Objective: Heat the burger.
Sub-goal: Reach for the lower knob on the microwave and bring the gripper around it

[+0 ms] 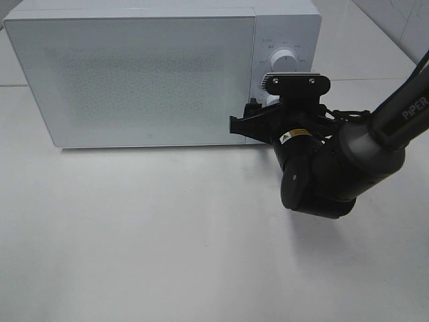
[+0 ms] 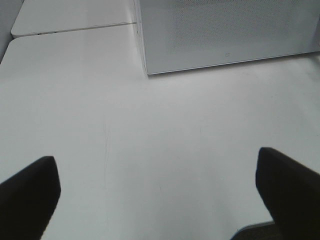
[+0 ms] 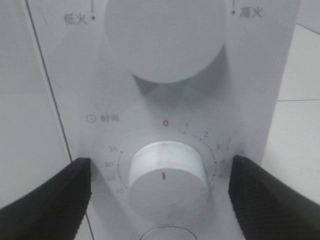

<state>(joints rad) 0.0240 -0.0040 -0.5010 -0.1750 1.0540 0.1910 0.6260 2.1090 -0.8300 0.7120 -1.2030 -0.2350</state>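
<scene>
**White table (image 1: 167,255), shut microwave (image 1: 134,74): timer next**

No burger shows; it is probably behind the closed door. Jaws spread, the right gripper (image 3: 160,197) straddles the timer knob (image 3: 167,175) straight ahead, pointer at 0. The left gripper (image 2: 160,195) hangs open, well apart.

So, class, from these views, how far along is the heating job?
Not started yet: the microwave door is shut and no burger shows, so it is probably inside. In hand: the right gripper, jaws open, straddles the timer knob. Left: grip it and turn.
</scene>
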